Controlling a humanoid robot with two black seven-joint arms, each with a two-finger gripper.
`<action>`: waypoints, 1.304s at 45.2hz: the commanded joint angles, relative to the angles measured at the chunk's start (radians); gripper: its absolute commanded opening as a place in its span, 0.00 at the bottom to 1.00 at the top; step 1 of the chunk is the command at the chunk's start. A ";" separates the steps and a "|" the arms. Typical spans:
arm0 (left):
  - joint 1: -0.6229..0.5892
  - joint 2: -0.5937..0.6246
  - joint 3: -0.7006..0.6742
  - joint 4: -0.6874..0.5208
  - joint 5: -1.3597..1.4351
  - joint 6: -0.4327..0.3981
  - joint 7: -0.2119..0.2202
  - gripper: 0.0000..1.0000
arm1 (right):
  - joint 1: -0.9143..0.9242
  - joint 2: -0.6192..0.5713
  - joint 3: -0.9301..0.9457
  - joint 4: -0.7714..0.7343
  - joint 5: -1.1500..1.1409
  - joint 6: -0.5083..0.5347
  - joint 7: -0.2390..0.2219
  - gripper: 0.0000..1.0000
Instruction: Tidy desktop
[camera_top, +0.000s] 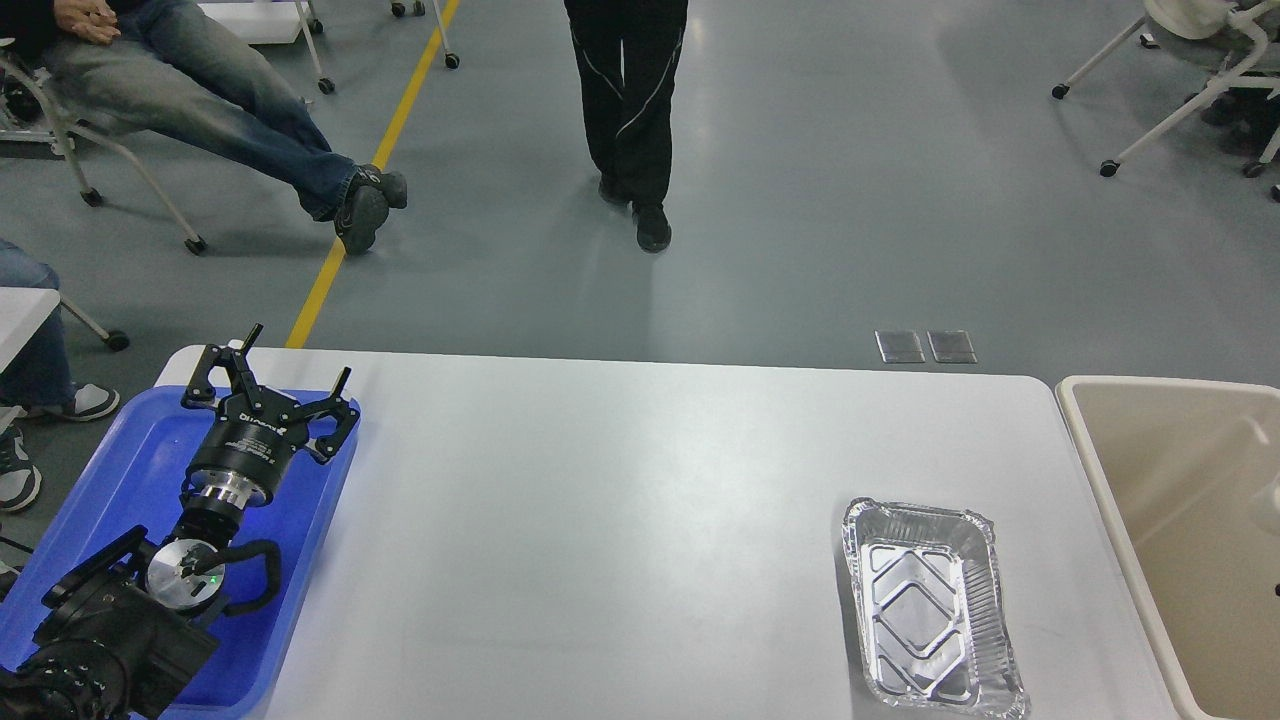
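— Foil is the only loose item on the desktop: one empty foil tray lying flat near the right end, close to the front edge, just short of the beige bin that stands beside the table on that side.

— And the arms?

— Left gripper hangs over the far end of the blue tray at the left edge of the table. Fingers spread apart, nothing between them. Right gripper is not in sight at all, so no word on its jaws.

— So which arm takes the foil tray?

— My guess: the right one. The tray sits well apart from the left gripper, with the whole bare white top between them. A reach across from the left looks long and awkward.

— How to grip it well?

— Thin foil, likely to crumple. I would pinch one long rim, one finger inside and one outside, and close gently. Lift straight up before moving sideways, so the base does not drag.

— Where does it go?

— Cannot say for sure. The bin is nearest and open at the top; the blue tray is the other candidate. Either way, clear the bin wall or the tray rim before letting go.

— Risks?

— Rim folding under the pinch, or the tray sliding away.
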 joint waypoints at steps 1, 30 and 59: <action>0.000 0.000 0.000 0.000 0.000 0.000 0.000 1.00 | -0.050 0.047 0.024 -0.012 -0.012 -0.002 -0.004 0.00; 0.000 0.000 0.000 -0.001 0.000 0.000 0.000 1.00 | -0.023 0.041 0.056 -0.013 -0.009 -0.026 -0.001 0.99; 0.000 0.000 0.000 0.000 0.000 0.000 0.000 1.00 | 0.088 -0.048 0.795 0.022 -0.011 -0.002 0.007 1.00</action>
